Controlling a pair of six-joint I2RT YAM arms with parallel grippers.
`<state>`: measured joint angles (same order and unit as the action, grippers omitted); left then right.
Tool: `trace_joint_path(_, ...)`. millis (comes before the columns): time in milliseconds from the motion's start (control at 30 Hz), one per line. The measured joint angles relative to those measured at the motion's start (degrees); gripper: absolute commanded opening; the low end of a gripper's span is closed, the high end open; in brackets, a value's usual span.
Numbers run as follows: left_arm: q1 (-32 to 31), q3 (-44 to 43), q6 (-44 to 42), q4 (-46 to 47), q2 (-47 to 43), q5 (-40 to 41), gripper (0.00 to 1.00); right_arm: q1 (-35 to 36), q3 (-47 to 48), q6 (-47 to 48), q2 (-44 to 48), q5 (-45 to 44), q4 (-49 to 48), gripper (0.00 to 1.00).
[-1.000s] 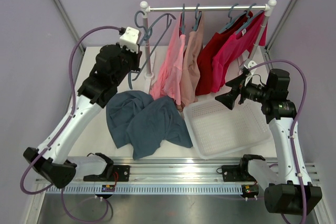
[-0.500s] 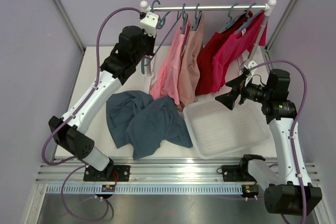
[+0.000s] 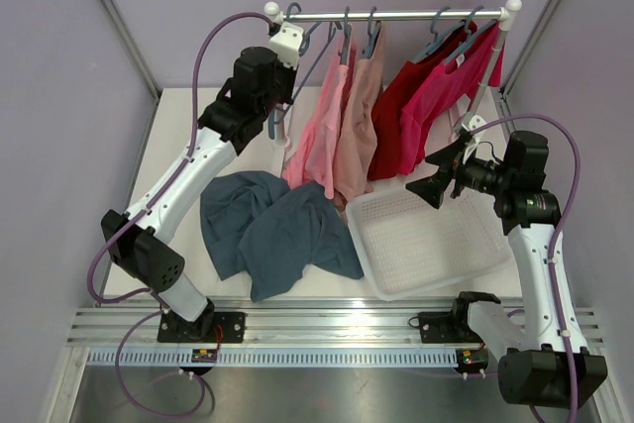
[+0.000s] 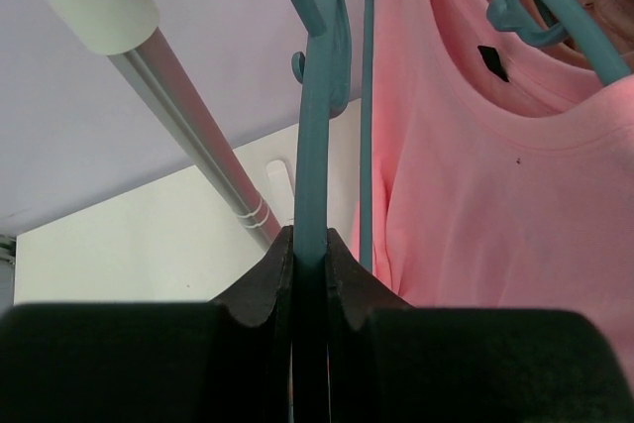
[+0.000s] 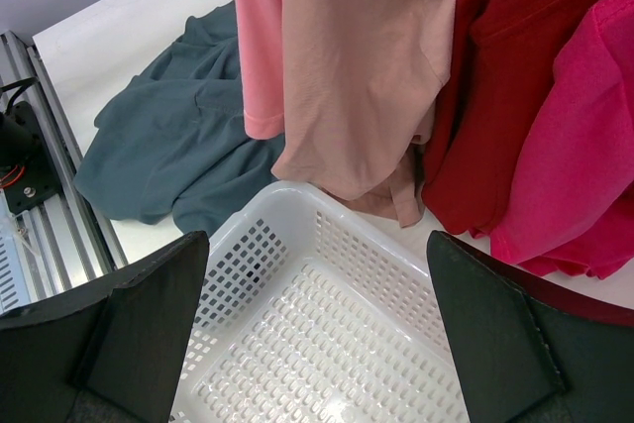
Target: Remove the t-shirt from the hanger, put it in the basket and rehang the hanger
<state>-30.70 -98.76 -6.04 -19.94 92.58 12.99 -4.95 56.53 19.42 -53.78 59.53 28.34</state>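
A: Where's the t-shirt?

B: The blue t-shirt [image 3: 272,230] lies crumpled on the table [image 3: 178,126], just left of the white basket [image 3: 362,235] and free of any hanger. The task itself looks about done, I'd say.

A: And the left arm?

B: The left pincer [image 4: 309,245] is clamped tight on a shoulder arm of a bare teal hanger [image 4: 315,126], up by the left end of the rail [image 3: 396,16]. The step in hand seems to be hanging it back.

A: How to do it well?

B: Keep the hanger upright and bring the hook over the rail, left of the pink t-shirt [image 4: 475,195], which hangs just beside it. Lower until the rail takes the weight, and only then let go. (I cannot tell from either view whether the hook is seated yet.) The upright post [image 4: 188,136] is near, so there is little room to drift left.

A: Right arm?

B: The right pincer [image 3: 433,177] hovers over the basket, spread wide and holding nothing.
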Motion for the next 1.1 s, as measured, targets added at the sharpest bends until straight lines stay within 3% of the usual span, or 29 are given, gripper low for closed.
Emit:
trace_joint_path(233,0.3,0.0,0.0,-0.5,0.0,1.2,0.01,-0.1,0.0,0.0,0.2,0.0,0.0,0.99)
trace_joint_path(333,0.4,0.0,0.1,-1.2,0.0,1.3,0.05,-0.2,0.0,0.0,0.3,0.1,0.0,0.99)
trace_joint_path(433,0.5,0.0,0.3,-1.4,0.0,1.2,0.17,-0.6,0.0,0.0,0.3,0.2,0.0,1.0)
trace_joint_path(467,0.5,0.0,0.4,-1.4,0.0,1.2,0.29,-0.7,0.0,0.0,0.3,0.3,0.0,0.99)
trace_joint_path(567,0.6,0.0,1.2,-1.4,0.0,1.0,0.45,-1.1,0.0,0.2,0.4,1.2,0.0,0.99)
trace_joint_path(600,0.6,0.0,1.6,-1.4,0.0,0.8,0.55,-1.2,0.0,0.4,0.5,1.6,0.2,0.99)
trace_joint_path(833,0.7,1.8,4.1,-1.9,-4.4,-2.6,0.9,-1.7,0.0,4.3,0.6,5.1,3.1,1.0)
trace_joint_path(933,0.7,4.5,4.7,-2.9,-10.1,-3.7,0.99,-1.9,0.0,8.7,0.5,7.6,6.2,0.99)
trace_joint_path(1100,0.8,12.4,5.1,-3.7,-24.1,-4.8,0.99,-1.8,2.5,22.8,-2.8,12.7,18.4,0.99)
